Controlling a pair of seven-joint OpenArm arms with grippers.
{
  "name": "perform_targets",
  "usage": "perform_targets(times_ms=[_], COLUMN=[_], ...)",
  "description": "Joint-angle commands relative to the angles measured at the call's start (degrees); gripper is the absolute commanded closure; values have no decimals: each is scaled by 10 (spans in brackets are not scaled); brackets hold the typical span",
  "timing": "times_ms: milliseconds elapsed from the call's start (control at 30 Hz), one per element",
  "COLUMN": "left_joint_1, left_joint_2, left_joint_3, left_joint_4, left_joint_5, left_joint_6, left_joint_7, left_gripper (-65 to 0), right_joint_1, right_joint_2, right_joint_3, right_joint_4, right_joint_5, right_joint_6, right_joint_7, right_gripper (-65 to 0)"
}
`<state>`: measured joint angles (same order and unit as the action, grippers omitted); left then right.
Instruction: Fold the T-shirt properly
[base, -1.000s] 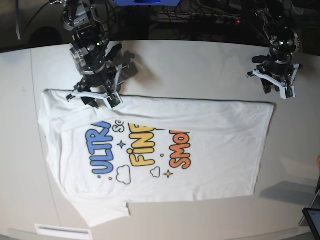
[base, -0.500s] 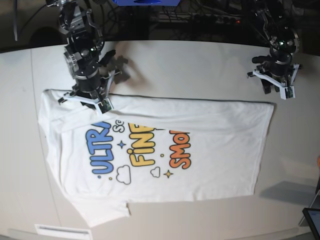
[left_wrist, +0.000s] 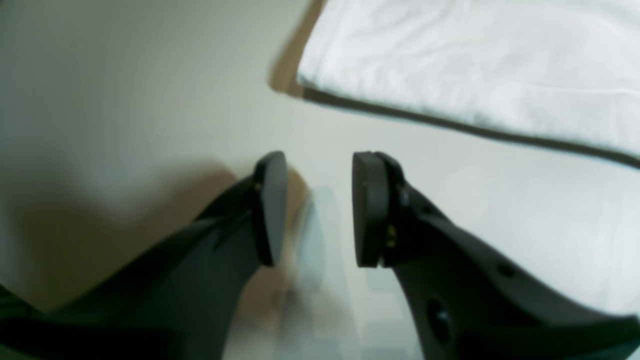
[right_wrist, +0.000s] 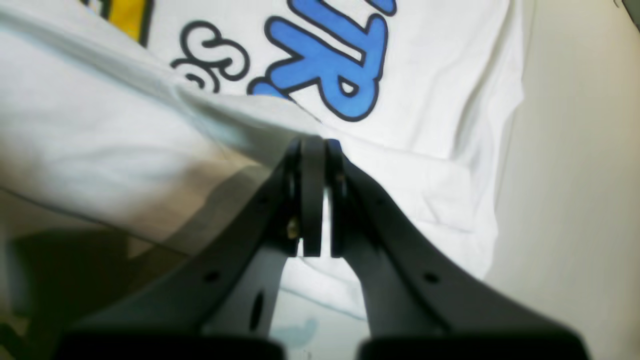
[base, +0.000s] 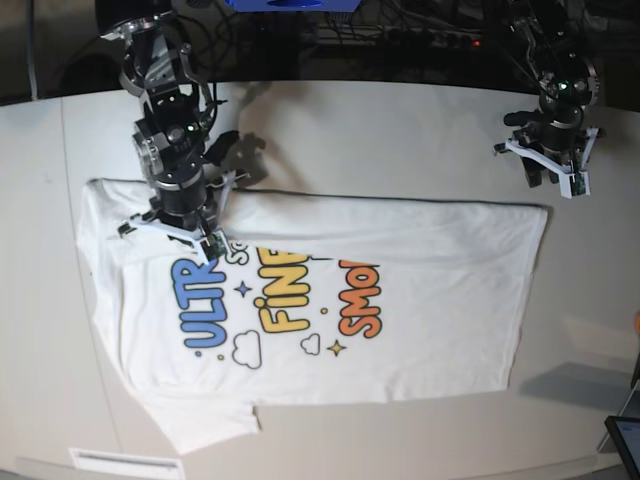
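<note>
On the left of the base view my right gripper (base: 178, 232) stands over the upper edge of the T-shirt (base: 430, 300), its jaws pinched shut in the air above the soft white cotton. In the right wrist view that gripper (right_wrist: 315, 145) hovers empty over the cloth just beside the glossy blue letters, and the fabric lies in shallow creases below it. The shirt lies spread flat across the pale, smooth table (base: 400, 130), print up, its far edge straight and its near sleeve drooping toward the table's front rim. Bare table runs wide above the shirt. To the right, my left gripper (base: 548, 165) hangs over bare tabletop near the shirt's hem corner, apart from it; in its wrist view the dark matte fingers (left_wrist: 370, 210) stand parted with nothing between them.
</note>
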<state>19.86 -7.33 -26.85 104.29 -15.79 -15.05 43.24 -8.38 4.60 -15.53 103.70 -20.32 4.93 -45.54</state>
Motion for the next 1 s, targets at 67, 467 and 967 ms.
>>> perform_targets(times_ms=[67, 467, 967], left_joint_1=[0, 0, -2], left_joint_2=[-7, -7, -8], left_joint_3=[-3, -3, -3], left_joint_4=[9, 9, -10], left_joint_5=[0, 1, 1], left_joint_6=[1, 1, 1], left_joint_7=[-12, -11, -11], left_gripper=[-217, -217, -217], right_joint_1=[25, 80, 149], right_joint_2=[-2, -14, -14], right_joint_3=[-19, -67, -68], right_joint_4=[10, -67, -157], right_joint_5=[-7, -8, -8], right_joint_6=[-3, -8, -6], right_joint_7=[3, 7, 39], right_gripper=[0, 0, -36])
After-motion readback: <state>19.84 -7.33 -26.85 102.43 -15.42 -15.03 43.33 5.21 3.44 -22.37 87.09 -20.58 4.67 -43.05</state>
